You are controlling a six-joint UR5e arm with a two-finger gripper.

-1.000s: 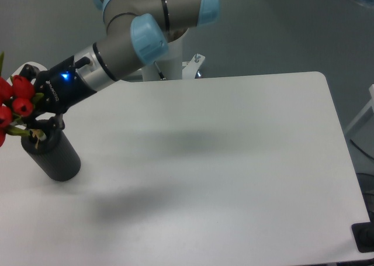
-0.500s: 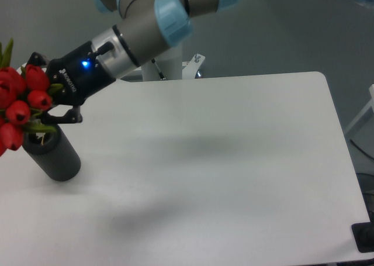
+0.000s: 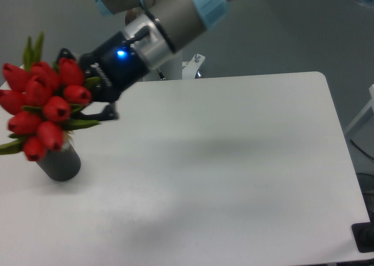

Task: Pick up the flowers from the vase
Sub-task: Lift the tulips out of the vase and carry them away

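The flowers [image 3: 44, 105], a tight bunch of red buds with green leaves, hang in the air at the far left, above and in front of the vase. My gripper [image 3: 87, 93] is shut on the stems just right of the buds. The vase [image 3: 61, 163] is a matte black cylinder standing on the white table near its left edge; its top is hidden behind the buds. I cannot tell whether the stem ends are clear of the vase.
The white table [image 3: 222, 172] spreads to the right and front of the vase. The arm [image 3: 169, 14] reaches in from the top middle. A white robot base [image 3: 181, 67] stands behind the table's far edge.
My gripper has risen and moved right with the flowers in it. The bunch has lifted up out of the vase, which has stayed in place.
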